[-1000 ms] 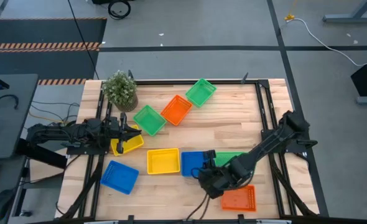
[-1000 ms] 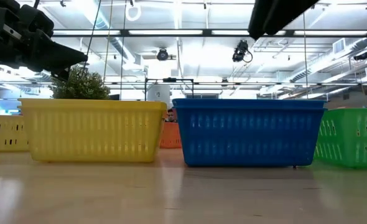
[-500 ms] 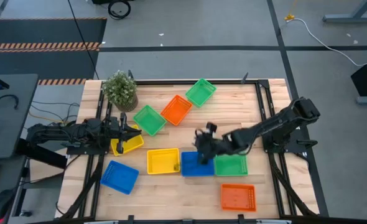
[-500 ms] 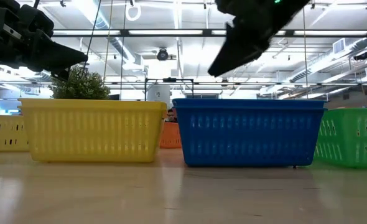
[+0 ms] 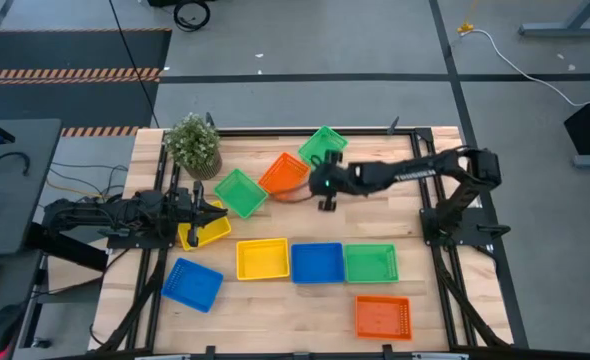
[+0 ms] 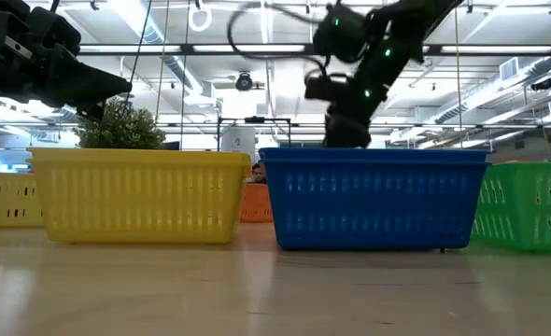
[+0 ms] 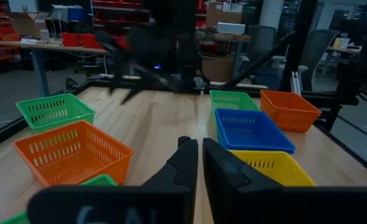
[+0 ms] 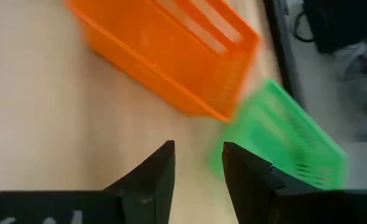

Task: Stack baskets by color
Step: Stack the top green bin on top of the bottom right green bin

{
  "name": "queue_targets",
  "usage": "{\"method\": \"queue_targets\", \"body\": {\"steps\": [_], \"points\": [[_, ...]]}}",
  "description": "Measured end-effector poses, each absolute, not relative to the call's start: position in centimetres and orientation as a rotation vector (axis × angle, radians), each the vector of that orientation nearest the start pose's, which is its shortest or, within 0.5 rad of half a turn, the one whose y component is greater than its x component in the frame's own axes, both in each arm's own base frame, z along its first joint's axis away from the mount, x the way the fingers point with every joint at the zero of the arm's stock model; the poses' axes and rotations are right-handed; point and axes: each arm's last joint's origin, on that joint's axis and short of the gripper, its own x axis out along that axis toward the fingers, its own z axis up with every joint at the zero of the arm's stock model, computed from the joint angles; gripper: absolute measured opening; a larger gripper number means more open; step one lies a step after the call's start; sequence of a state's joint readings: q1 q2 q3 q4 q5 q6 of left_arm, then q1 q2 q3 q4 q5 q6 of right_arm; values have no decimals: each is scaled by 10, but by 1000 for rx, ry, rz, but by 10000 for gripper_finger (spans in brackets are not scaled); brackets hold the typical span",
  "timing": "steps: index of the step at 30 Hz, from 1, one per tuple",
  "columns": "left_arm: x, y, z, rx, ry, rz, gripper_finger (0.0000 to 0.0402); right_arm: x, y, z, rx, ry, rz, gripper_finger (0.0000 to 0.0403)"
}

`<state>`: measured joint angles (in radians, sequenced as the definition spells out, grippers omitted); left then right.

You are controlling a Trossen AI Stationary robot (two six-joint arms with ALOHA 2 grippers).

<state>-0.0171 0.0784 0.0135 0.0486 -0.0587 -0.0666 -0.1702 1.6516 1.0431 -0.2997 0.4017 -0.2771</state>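
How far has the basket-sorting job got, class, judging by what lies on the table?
Done: nothing visibly stacked; yellow, blue and green baskets sit side by side in a row. In hand: the right end effector, holding nothing, hangs beside an orange basket on the far side. Left: all the stacking. The left end effector is shut over a yellow basket at the table's left edge.

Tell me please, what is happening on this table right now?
A two-armed robot is sorting small plastic mesh baskets by colour on a wooden table. The right tool reaches over the far side with its fingers apart and empty, next to the orange plastic basket and the green plastic basket. The left tool waits shut at the left edge, over a yellow plastic basket. No baskets look stacked yet. A small potted plant stands in the far left corner.
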Motion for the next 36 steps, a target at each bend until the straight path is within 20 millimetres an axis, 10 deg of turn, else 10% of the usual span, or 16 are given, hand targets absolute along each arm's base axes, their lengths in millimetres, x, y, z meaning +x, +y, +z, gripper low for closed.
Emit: {"method": "queue_targets", "body": {"steps": [17,27,36], "points": [[102,0,167,-66,14,42,34,298,-153,179,-524,1190,-129,157],[102,0,167,-66,14,42,33,306,-150,161,-537,1224,-94,81],[102,0,167,-66,14,42,36,304,-102,200,-550,1211,-283,13]]}}
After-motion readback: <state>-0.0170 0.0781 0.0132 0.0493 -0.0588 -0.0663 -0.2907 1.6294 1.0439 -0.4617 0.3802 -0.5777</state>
